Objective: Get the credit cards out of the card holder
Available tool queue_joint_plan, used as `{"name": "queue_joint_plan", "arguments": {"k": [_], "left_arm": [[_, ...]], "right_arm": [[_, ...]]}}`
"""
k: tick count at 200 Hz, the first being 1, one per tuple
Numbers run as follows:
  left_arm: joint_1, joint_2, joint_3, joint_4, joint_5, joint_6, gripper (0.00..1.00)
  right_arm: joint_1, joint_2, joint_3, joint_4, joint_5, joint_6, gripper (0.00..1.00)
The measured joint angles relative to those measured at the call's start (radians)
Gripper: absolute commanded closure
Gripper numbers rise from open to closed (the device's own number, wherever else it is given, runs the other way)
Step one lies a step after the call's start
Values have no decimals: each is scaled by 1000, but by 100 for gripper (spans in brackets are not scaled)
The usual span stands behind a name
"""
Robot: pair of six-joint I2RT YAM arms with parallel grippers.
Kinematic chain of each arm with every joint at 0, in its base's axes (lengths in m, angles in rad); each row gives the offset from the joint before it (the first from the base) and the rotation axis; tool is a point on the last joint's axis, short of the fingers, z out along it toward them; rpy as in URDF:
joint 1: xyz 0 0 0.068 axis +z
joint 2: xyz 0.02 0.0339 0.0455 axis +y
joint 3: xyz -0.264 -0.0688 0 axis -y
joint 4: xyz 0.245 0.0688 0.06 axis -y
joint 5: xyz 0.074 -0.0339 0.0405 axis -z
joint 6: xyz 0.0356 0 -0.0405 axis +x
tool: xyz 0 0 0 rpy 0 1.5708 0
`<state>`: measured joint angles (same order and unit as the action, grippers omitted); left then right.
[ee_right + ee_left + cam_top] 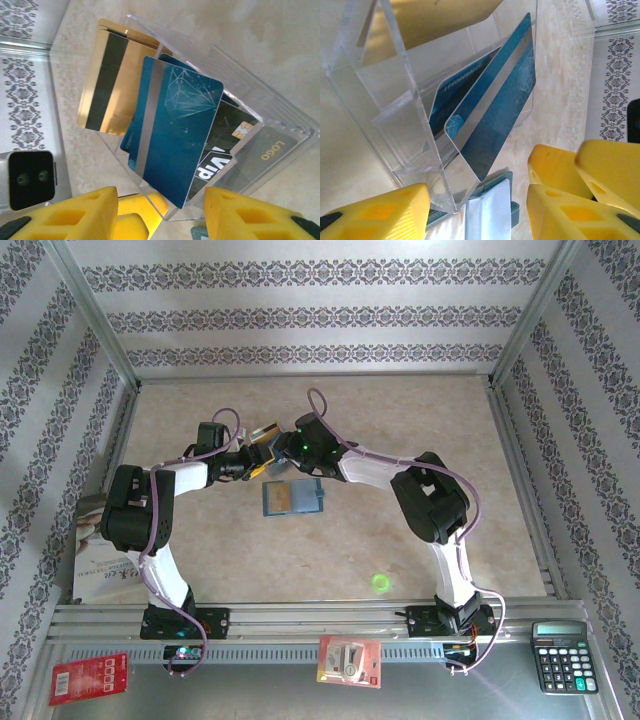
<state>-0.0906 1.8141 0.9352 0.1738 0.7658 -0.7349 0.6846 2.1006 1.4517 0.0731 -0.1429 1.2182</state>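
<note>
Yellow fingers (375, 215) of the left gripper (477, 202) stand spread. One is beside the base corner of the card holder (395, 125), the other clear of it. The right gripper (160, 200) has its fingers apart on either side of the lowest corner of a blue card (170, 150); whether they press it I cannot tell.

Both grippers meet over the middle of a beige marbled table (400, 410). It is fenced by aluminium rails (95, 315) and walls (300, 315) papered in grey damask bands. A flat slate-blue piece (293, 497) lies on the table just in front of them. Two red packets (88, 678) and a black calculator (565, 655) sit on the metal ledge at the near edge.

The card holder is clear plastic with stepped compartments and sits between the grippers; resting or lifted, I cannot tell. The credit cards (200, 125) stand in it:
- a gold card (112, 80) with a dark stripe
- the blue card, with a silver stripe and a line-drawn diamond
- a dark card (220, 160) with a chip
- a black card marked VIP, in front of it
- a grey card (270, 152) marked LOGO
</note>
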Motion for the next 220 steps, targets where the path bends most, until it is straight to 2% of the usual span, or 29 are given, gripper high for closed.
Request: {"name": "queue_joint_plan", "arguments": {"k": [39, 58, 83, 159, 220], "left_arm": [[0, 0, -2, 0, -15, -1, 50], [0, 0, -2, 0, -21, -3, 55], [0, 0, -2, -1, -28, -3, 60], [0, 0, -2, -1, -34, -3, 60], [0, 0, -2, -1, -34, -3, 62]], "right_arm": [[-2, 29, 44, -55, 0, -21, 53], [-2, 40, 59, -64, 0, -24, 61], [-2, 57, 78, -72, 0, -29, 61], [-2, 76, 108, -117, 0, -29, 59], [-2, 84, 124, -117, 0, -29, 62]]}}
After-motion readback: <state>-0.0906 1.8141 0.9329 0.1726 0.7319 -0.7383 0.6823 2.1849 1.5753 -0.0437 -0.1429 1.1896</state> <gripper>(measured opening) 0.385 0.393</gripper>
